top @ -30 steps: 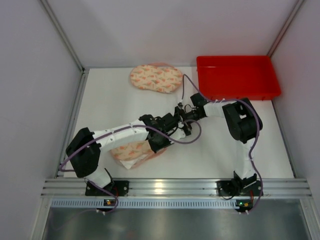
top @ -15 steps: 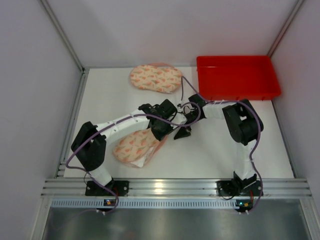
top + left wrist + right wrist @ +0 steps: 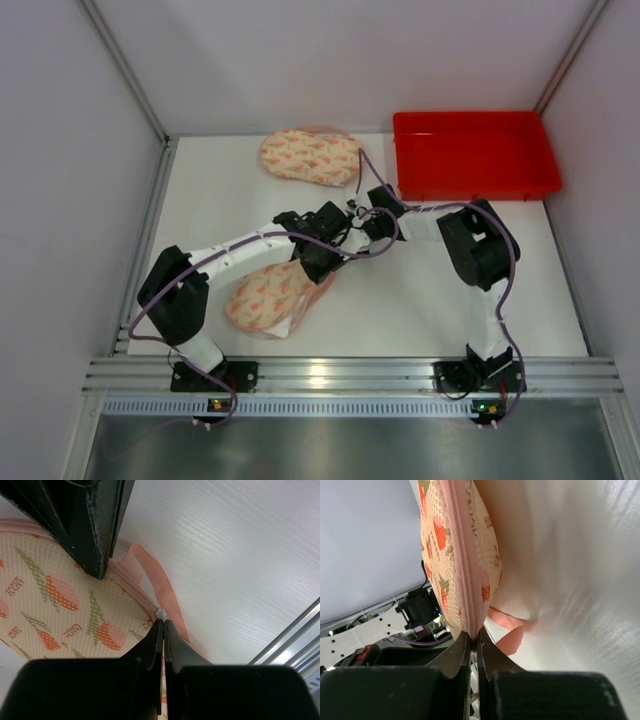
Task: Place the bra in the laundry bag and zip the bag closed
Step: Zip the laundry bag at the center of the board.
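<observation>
On the white worktop [image 3: 430, 300], the left hand [image 3: 163, 627] pinched the small white zipper pull [image 3: 161, 613] and the right hand [image 3: 474, 634] clamped the peach-patterned mesh laundry bag [image 3: 434, 535]; a skewed tug could slip that pull free.

One high view and two wrist views, all meeting on the laundry bag [image 3: 265, 297].
From above and behind we look down on the whole white table [image 3: 420, 310], far enough to take in the red tray [image 3: 475, 155] at the back. From the left gripper [image 3: 161, 622] we look along its tips, very close, onto the bag's patterned face; from the right gripper [image 3: 474, 634], equally close, we meet its zipper seam edge-on.
</observation>
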`<state>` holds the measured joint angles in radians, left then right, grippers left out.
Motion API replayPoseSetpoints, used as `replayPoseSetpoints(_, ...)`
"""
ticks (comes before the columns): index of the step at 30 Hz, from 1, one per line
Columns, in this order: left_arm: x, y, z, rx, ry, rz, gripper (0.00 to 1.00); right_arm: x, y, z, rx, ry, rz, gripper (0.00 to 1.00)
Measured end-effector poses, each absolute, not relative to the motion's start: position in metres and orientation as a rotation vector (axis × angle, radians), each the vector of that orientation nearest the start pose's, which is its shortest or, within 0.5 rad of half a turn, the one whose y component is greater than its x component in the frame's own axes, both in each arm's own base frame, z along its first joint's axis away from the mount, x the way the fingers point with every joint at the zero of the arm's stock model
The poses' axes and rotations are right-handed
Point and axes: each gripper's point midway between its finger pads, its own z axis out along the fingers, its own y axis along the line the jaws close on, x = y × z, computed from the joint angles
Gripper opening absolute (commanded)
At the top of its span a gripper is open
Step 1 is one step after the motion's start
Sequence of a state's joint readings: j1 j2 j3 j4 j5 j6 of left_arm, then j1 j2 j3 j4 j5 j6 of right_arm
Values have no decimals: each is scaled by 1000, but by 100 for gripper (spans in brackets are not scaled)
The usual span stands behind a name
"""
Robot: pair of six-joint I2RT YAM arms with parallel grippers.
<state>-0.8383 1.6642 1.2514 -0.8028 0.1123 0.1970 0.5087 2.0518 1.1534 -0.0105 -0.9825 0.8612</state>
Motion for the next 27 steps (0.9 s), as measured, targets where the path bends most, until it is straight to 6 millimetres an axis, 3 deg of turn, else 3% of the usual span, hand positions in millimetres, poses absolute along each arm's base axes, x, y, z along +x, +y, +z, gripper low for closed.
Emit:
replayPoseSetpoints(4,213,-249,79,1462,2411,-290,0,286,347,61,-18,2769,1684,0)
replayPoseSetpoints(8,200,-228,73,1509,2390,-255,0,306,352,60,-40,2752,1622,0)
replayPoseSetpoints(14,187,-212,74,1556,2367,-246,0,324,346,53,-5,2750,1547,2)
replayPoseSetpoints(16,188,-214,76,1555,2358,-246,0,326,344,52,8,2755,1537,14)
replayPoseSetpoints(17,190,-215,77,1553,2355,-247,0,326,343,51,12,2757,1533,34)
replayPoseSetpoints(20,193,-219,82,1552,2357,-254,0,330,338,45,30,2766,1481,70)
replayPoseSetpoints(24,202,-225,86,1554,2368,-263,0,332,322,51,52,2745,1415,69)
replayPoseSetpoints(27,215,-229,88,1555,2355,-263,0,322,305,64,116,2711,1386,69)
